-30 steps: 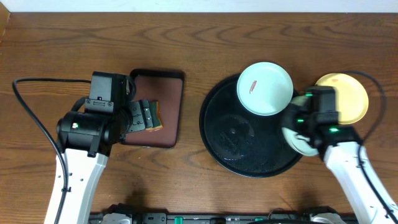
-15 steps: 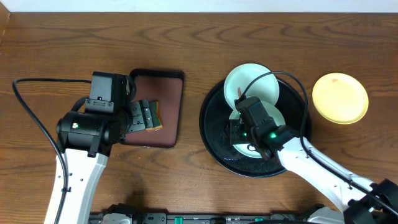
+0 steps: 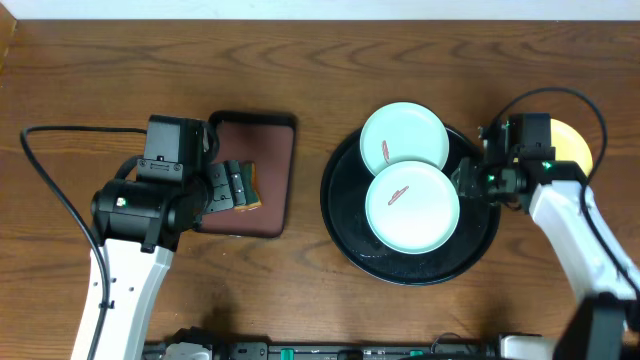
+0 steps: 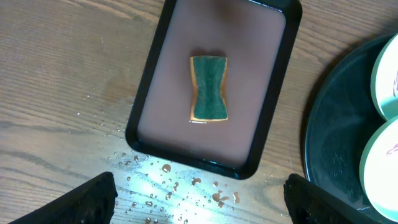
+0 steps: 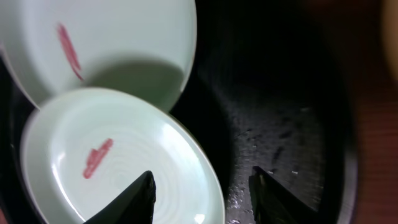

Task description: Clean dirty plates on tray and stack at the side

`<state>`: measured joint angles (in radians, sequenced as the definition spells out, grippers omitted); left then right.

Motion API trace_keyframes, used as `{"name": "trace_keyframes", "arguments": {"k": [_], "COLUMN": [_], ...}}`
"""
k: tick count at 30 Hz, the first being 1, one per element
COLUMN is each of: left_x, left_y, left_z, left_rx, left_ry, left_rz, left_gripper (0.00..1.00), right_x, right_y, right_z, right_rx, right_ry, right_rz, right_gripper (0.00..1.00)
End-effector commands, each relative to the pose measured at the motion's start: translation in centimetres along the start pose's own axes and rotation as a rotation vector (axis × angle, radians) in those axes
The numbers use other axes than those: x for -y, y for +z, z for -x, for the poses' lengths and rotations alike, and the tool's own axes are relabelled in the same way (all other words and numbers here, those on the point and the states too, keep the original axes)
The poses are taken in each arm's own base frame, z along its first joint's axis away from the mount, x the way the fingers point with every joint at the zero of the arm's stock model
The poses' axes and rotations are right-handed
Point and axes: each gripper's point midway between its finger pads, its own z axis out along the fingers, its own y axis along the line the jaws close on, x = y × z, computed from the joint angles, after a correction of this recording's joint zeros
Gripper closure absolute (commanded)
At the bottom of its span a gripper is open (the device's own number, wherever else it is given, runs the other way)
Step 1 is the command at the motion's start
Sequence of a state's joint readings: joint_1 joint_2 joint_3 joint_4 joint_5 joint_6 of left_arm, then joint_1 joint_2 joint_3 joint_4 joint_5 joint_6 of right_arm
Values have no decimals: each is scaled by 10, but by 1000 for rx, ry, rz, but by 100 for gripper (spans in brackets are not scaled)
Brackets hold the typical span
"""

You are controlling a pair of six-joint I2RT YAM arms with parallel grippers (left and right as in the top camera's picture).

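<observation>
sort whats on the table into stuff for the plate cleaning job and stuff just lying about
Job: upper mint plate, lower mint plate, yellow plate, black tray, sponge.
Just there: brown tray under the sponge, water drops.

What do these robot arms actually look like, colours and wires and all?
Both have smooth white links joined by chunky black housings. The left arm trails a thin black cable; the right arm has one looping over its wrist, plus small green lights. The left tool and right tool have black fingers.
</observation>
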<state>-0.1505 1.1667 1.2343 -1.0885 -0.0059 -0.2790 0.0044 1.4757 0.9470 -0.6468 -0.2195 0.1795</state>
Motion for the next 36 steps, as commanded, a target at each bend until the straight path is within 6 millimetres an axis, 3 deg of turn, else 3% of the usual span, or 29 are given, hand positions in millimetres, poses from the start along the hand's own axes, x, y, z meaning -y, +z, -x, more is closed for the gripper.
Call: {"name": "trace_keyframes", "arguments": {"k": [1, 5, 6, 8, 13, 18, 24, 25, 26, 27, 30, 32, 33, 36], "left_x": [0, 0, 0, 0, 0, 0, 0, 0, 0, 0, 0, 0, 0, 0], "left_y": [-5, -5, -5, -5, -5, -5, -5, -5, -5, -5, -5, -5, -5, -5], "left_z": [5, 5, 5, 5, 7, 7, 7, 7, 7, 7, 7, 7, 7, 7], "left_rx": [21, 21, 21, 21, 27, 29, 29, 29, 29, 28, 28, 28, 28, 28], "left_ry": [16, 16, 16, 16, 15, 15, 15, 15, 15, 15, 15, 15, 15, 15], "left_rz": [0, 0, 0, 0, -2, -3, -3, -3, -3, -3, -3, -3, -3, -3], "left_gripper": [13, 13, 13, 13, 13, 13, 13, 13, 13, 13, 13, 13, 13, 13], "right_x": [-5, 18, 20, 19, 1, -18, -35, -34, -30, -27, -28, -31, -34, -39], "right_y": [42, 68, 70, 71, 48, 22, 27, 28, 28, 28, 29, 30, 29, 30], "right_z": [-29, -40, -42, -44, -41, -37, -41, -39, -38, -36, -30, -31, -38, -55], "right_rx": [-182, -240, -248, -257, -224, -153, -134, -127, -126, -120, -91, -99, -136, -207], "right_ry": [-36, 13, 18, 19, -101, -244, -488, -538, -541, -517, -394, -285, -147, -11], "right_rz": [120, 7, 0, 2, 24, -59, -170, -211, -239, -258, -210, -138, -66, 41], "right_gripper": [54, 64, 71, 99, 99, 99, 99, 98, 89, 70, 52, 48, 50, 57]}}
